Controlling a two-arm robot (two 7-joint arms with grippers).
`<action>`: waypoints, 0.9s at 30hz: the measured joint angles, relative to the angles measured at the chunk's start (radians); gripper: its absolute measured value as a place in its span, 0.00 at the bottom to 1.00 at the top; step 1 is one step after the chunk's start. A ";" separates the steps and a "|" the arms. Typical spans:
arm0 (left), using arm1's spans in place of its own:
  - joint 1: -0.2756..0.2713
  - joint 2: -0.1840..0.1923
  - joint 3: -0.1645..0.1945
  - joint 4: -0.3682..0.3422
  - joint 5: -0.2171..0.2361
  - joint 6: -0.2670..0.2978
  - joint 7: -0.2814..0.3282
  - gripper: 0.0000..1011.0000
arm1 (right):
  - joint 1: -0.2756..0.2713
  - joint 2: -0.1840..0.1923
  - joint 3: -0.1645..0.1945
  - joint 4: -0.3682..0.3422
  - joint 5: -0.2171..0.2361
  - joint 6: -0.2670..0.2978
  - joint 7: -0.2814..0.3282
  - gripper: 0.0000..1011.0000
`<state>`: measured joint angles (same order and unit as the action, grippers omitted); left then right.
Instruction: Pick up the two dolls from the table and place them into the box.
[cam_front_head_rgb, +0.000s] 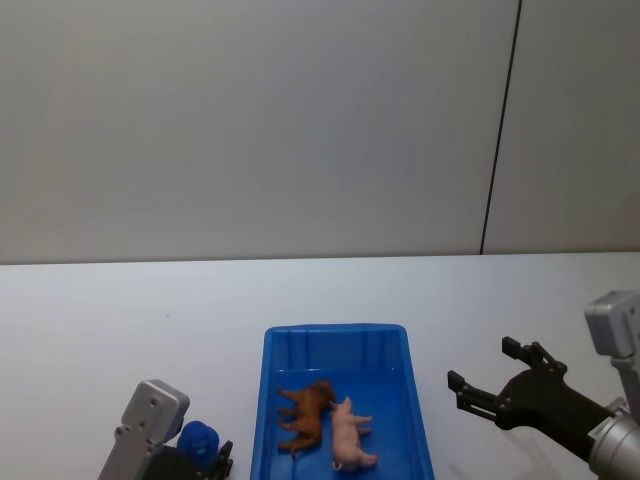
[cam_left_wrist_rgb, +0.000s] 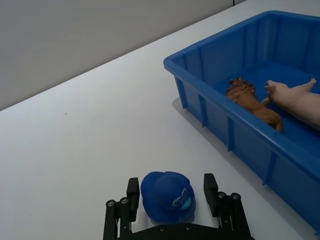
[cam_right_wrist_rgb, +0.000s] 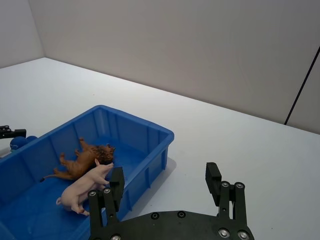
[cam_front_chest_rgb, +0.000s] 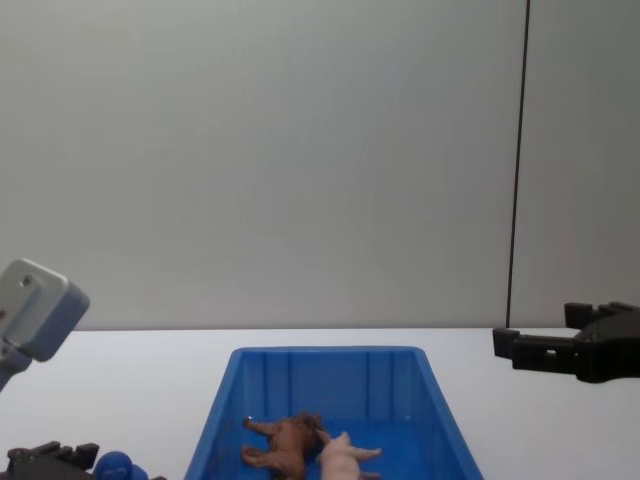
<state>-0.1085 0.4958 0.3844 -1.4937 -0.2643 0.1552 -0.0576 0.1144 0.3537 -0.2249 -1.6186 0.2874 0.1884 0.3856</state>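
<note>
**Blue bin holds two dolls; grippers empty**

Blue plastic, the box (cam_front_head_rgb: 420, 400) already contains the brown lion (cam_front_head_rgb: 305, 415) and the pink pig (cam_front_head_rgb: 350, 435), lying on their sides and touching, but the placing step looks unfinished.

The right gripper (cam_front_head_rgb: 485, 375) hangs over the table (cam_front_head_rgb: 100, 310) just outside the box's right wall, fingers spread apart and empty; the dolls lie to its left.

The left gripper (cam_left_wrist_rgb: 172, 200) sits low on the box's other side, fingers apart around a small blue capped toy (cam_left_wrist_rgb: 167, 195), seemingly unclamped.

The next move likely calls for closing the left gripper on the blue toy and lifting it.
</note>
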 joint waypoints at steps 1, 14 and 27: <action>-0.005 -0.004 0.000 0.009 0.003 0.000 -0.006 0.80 | 0.000 0.000 0.000 0.000 0.000 0.000 0.000 0.99; -0.037 -0.021 -0.008 0.043 0.032 0.007 -0.040 0.52 | 0.000 0.000 0.000 0.000 0.000 0.000 0.000 0.99; -0.070 -0.020 -0.025 -0.026 0.103 0.004 -0.054 0.39 | 0.000 0.000 0.000 0.000 0.000 0.000 0.000 0.99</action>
<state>-0.1788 0.4759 0.3591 -1.5197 -0.1608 0.1596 -0.1117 0.1144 0.3537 -0.2249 -1.6186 0.2875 0.1885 0.3856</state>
